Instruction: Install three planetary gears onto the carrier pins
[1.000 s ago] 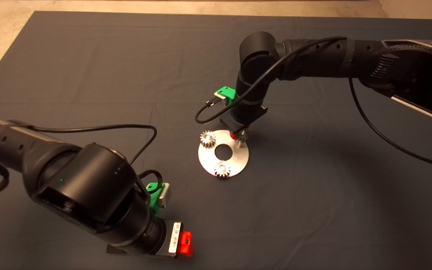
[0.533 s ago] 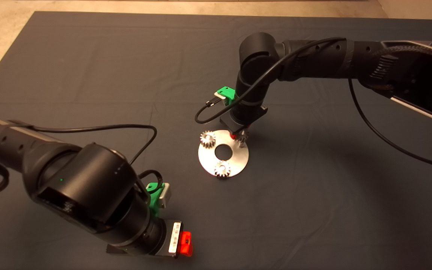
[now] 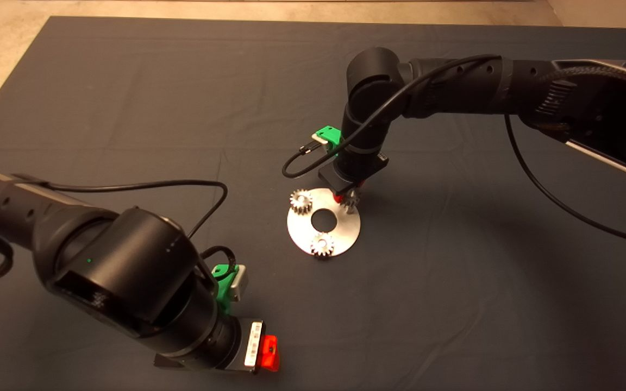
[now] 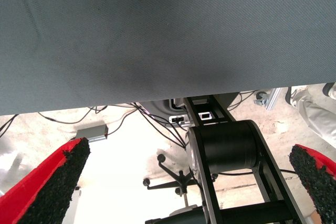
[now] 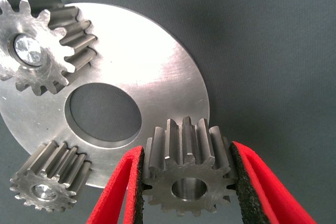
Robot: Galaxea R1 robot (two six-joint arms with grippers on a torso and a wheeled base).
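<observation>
Right tool [image 5: 186,182] grips third gear [image 5: 186,174] by its teeth above disc [image 3: 345,231] rim, bore kept free for the pin; left tool [image 4: 184,182] idle, wide.

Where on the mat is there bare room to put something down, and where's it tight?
Bare mat spreads beyond the left gripper, and below the right arm, right of the disc. Crowded: the disc holds two seated gears, with the right gripper holding the third gear at its rim.
</observation>
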